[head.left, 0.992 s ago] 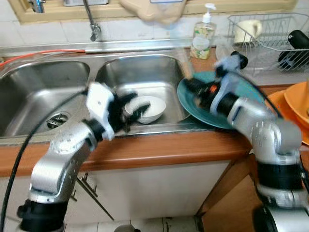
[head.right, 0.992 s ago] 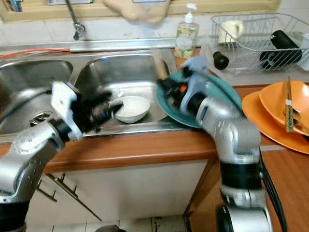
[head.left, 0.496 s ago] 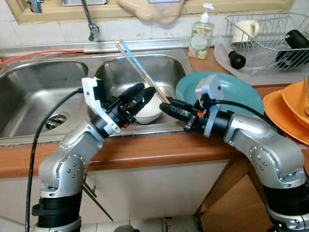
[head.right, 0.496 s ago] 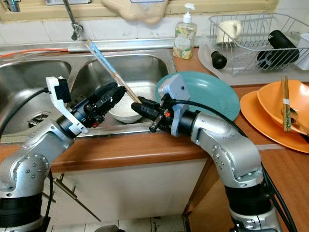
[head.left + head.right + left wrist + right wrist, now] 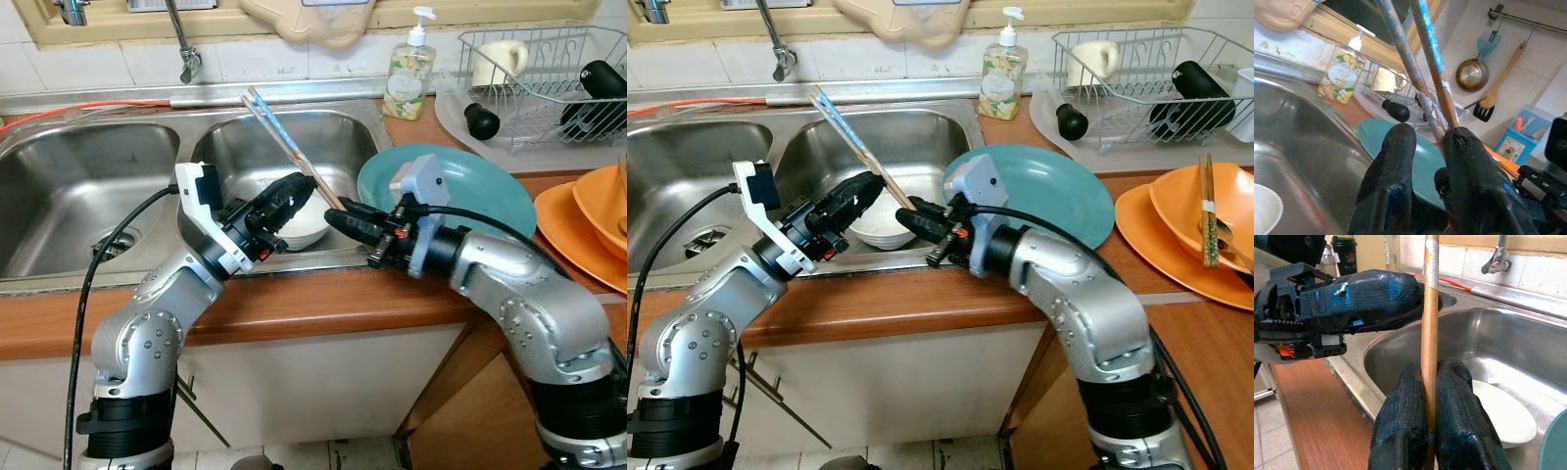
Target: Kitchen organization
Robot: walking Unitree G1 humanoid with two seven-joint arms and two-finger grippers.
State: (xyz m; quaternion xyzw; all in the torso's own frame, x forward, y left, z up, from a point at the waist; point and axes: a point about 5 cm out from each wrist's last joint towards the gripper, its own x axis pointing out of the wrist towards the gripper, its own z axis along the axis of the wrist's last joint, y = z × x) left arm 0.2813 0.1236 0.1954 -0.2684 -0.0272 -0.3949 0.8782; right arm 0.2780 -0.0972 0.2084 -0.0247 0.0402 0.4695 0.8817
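A pair of wooden chopsticks [image 5: 279, 132] slants up over the right sink basin [image 5: 294, 147], tips toward the tap. My left gripper [image 5: 299, 189] is beside them near their lower end, and the left wrist view has both sticks [image 5: 1422, 63] beyond its fingertips [image 5: 1396, 161]. My right gripper [image 5: 338, 213] meets them from the other side and is shut on the same lower end [image 5: 1430, 308]. A white bowl [image 5: 306, 231] lies in the basin just beneath both grippers. A teal plate [image 5: 490, 191] sits on the counter behind my right arm.
A soap bottle [image 5: 411, 73] stands behind the sink, and a wire dish rack [image 5: 549, 69] with a mug is at the back right. Orange plates [image 5: 588, 215] lie at the right edge. The tap [image 5: 186, 49] and left basin [image 5: 69, 186] are to the left.
A second ago both arms were blurred and apart, left by the bowl, right over the plate. They have come together at the chopsticks and barely shifted in the last half second.
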